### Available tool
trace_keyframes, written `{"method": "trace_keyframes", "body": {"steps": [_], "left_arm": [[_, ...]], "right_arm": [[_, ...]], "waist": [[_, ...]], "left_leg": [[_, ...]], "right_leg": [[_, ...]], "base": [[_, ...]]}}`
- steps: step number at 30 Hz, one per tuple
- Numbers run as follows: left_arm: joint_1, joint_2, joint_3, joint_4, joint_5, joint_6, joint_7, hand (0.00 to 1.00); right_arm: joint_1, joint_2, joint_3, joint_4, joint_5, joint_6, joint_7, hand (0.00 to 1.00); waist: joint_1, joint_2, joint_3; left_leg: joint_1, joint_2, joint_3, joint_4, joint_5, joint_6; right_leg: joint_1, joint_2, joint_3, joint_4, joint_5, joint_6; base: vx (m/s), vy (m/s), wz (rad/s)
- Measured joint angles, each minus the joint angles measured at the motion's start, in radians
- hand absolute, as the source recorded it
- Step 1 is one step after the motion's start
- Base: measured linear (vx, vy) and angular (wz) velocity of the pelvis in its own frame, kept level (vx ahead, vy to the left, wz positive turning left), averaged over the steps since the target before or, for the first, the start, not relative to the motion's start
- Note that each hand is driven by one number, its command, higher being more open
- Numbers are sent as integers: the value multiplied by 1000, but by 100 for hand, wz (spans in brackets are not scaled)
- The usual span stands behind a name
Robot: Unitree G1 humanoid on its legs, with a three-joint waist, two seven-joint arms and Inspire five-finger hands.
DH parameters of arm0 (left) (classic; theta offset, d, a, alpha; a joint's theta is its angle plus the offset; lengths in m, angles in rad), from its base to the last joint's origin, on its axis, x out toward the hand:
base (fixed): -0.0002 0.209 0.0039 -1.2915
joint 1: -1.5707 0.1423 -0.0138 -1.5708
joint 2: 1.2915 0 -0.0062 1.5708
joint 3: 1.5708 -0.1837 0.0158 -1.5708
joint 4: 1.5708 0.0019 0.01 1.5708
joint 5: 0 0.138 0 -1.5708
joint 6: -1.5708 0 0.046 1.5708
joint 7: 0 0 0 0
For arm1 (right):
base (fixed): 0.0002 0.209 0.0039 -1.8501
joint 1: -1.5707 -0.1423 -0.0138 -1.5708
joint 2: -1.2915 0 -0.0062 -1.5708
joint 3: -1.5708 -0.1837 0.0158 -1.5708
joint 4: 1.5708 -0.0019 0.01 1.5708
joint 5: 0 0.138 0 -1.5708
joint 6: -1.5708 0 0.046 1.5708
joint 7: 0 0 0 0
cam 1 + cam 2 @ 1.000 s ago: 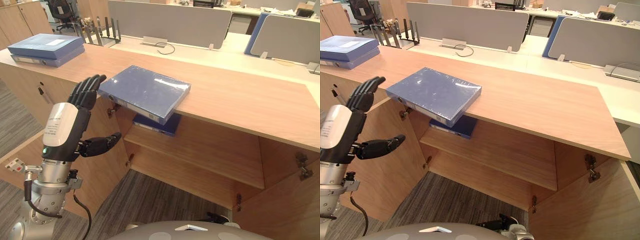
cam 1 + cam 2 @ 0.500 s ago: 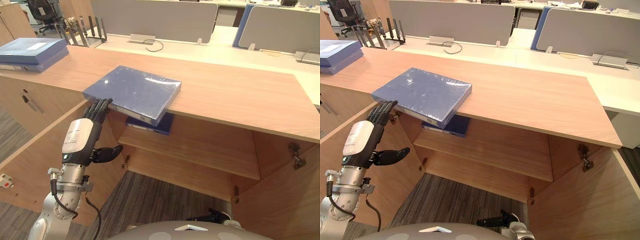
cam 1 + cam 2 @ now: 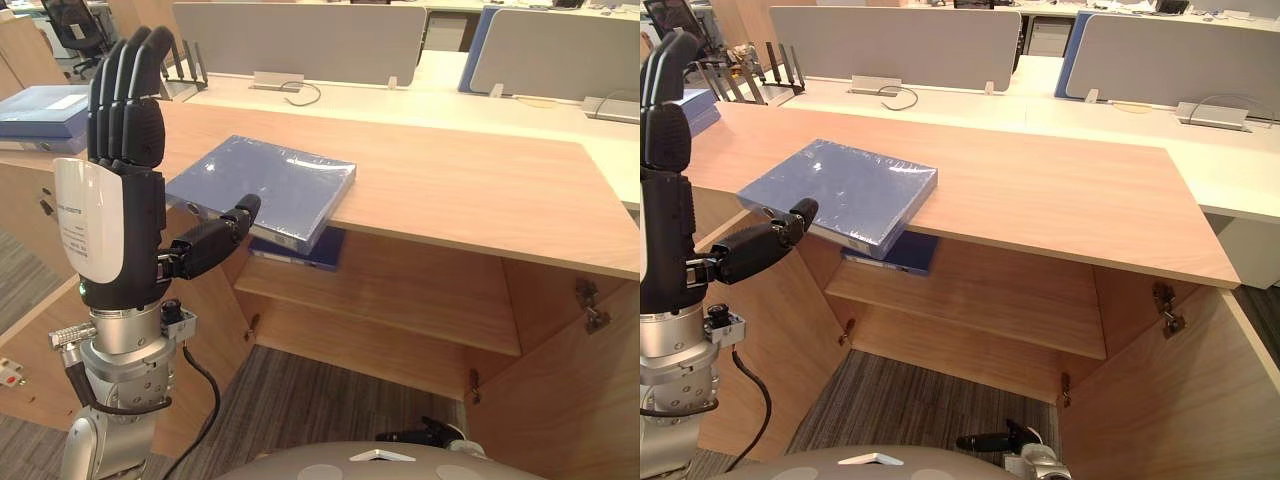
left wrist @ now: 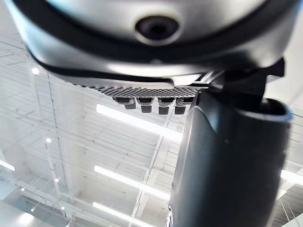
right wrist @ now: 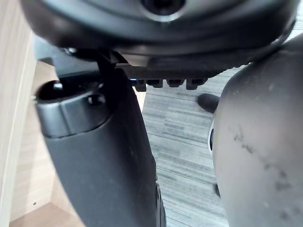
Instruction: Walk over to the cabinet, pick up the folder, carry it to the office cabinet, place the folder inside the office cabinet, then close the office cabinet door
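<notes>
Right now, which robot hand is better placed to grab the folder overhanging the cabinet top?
Left: the left robot hand is raised, open, near the folder; the right robot hand hangs low.

At centre left, a blue folder (image 3: pixel 268 185) is being borne flat on the top of the open wooden cabinet (image 3: pixel 470 190), one corner overhanging.
</notes>
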Motion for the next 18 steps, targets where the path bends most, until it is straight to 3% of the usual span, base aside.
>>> {"method": "trace_keyframes", "body": {"steps": [7, 11, 18], "left_arm": [[8, 0, -7, -4, -2, -3, -16, 100], [70, 0, -34, 20, -8, -28, -57, 100], [123, 2, -97, 362, -9, -38, -180, 100]], "right_arm": [[-5, 2, 60, 23, 0, 14, 0, 100], [-5, 4, 78, 23, 1, 14, 0, 100], [-3, 3, 83, 19, 1, 10, 2, 100]], "waist": [[26, -21, -13], [23, -25, -15], [10, -14, -9]], "left_leg": [[2, 0, -20, 6, 1, 0], [4, -1, -20, 12, 0, 0], [3, 1, -9, 19, -4, 7]], "right_leg": [[17, -1, -19, 1, -2, -3], [23, -1, -20, 0, -2, -3], [26, 2, -15, -11, 11, -4]], "base": [[-19, 8, 9], [-16, 8, 1], [-37, 20, -3]]}}
